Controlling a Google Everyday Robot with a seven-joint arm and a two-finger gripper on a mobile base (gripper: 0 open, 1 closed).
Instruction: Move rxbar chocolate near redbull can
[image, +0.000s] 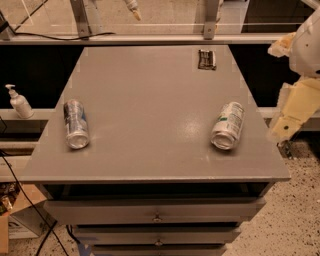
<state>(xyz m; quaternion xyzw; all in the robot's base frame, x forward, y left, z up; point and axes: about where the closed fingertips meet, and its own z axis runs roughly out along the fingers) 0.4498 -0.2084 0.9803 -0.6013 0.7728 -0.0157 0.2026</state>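
The rxbar chocolate (207, 59) is a small dark flat bar lying near the far right edge of the grey table (150, 100). The redbull can (75, 123), silver with blue patches, lies on its side near the table's left edge, its shiny end toward the front. My gripper (292, 117) shows as cream-coloured parts at the right edge of the view, off the table's right side and level with the green-print can. It is far from the bar and from the redbull can, and nothing shows in it.
A silver-white can with green print (228, 125) lies on its side at the table's right front. A white pump bottle (19, 102) stands on a shelf to the left. Drawers (157, 215) sit under the tabletop. A rail and glass run behind the table.
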